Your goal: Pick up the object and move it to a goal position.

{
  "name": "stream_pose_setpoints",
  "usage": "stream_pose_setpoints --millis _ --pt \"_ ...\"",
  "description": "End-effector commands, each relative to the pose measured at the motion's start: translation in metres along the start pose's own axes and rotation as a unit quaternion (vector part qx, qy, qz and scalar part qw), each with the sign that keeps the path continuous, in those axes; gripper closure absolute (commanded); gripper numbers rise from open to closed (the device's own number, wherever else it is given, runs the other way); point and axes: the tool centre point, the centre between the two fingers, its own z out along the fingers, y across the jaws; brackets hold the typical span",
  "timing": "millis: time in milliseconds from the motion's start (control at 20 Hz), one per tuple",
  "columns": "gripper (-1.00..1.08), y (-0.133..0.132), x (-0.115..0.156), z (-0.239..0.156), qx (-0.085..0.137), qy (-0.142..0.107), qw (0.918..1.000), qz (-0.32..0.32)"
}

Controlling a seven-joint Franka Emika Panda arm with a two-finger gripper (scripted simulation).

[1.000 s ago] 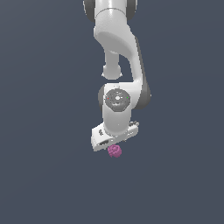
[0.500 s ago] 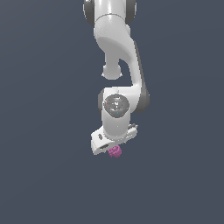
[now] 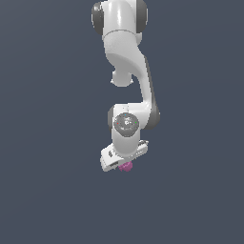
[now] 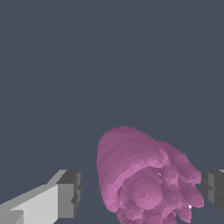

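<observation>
Arm: you saw the white jointed robot arm (image 3: pixel 125 71) reaching down from the top of the exterior view.
Gripper: the white gripper with grey pads (image 3: pixel 122 163) was spread apart, not clamped; in the wrist view one grey pad (image 4: pixel 70 194) stood clear of the ball, the other pad (image 4: pixel 214 189) just beside it.
Object: the small magenta-pink bumpy berry-like ball (image 3: pixel 126 166) (image 4: pixel 146 177) lay between the pads, directly under the gripper.
Table: plain dark grey-blue table (image 3: pixel 47 181).

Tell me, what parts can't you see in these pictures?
- Berry: exterior view, mostly hidden under the white hand.
- Berry's lower end: wrist view, cut off by the picture edge.
- Claw fingers: wrist view, partly cut off; whether the right one touches the berry is unclear.
</observation>
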Motion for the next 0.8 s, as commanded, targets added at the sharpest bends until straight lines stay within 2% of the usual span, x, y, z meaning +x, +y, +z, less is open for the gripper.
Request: stream_pose_setpoints --millis 0,250,300,750 --pt "-0.92 0.0001 0.0002 0.009 0.0 0.0 1.0 0.0" --pt "-0.92 0.0006 0.0016 0.0099 0.0 0.0 1.0 0.0" --pt "1.08 0.0006 0.0016 0.0099 0.0 0.0 1.0 0.0" --pt "1.08 0.0006 0.0016 0.0099 0.0 0.0 1.0 0.0"
